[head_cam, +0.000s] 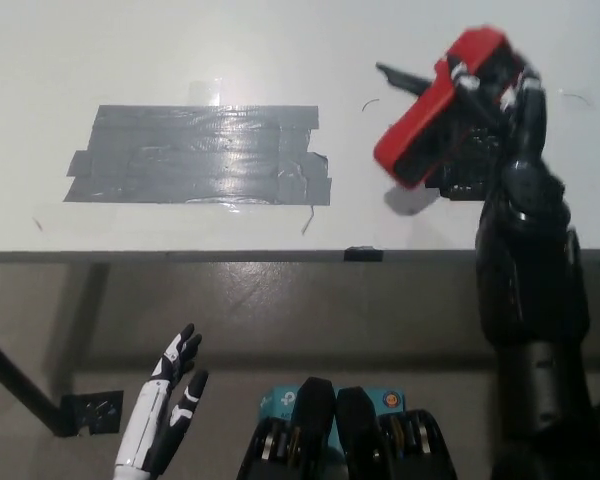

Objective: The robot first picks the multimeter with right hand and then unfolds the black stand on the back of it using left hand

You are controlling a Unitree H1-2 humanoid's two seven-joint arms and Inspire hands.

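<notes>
The right robot hand (500,120) is gripping the red multimeter (435,108) above the counter (280,50), its long axis tilting diagonally, lower-left to upper-right. The left robot hand (170,410) is resting low, fingers spread.

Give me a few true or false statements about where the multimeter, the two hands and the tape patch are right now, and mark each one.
1. The black right hand holds the red multimeter above the table. True.
2. The white left hand touches the multimeter. False: it rests open at lower left, below the table edge.
3. The multimeter lies flat on the grey tape patch. False: it is tilted, off to the patch's right.
4. The tape patch has nothing on it. True.
</notes>
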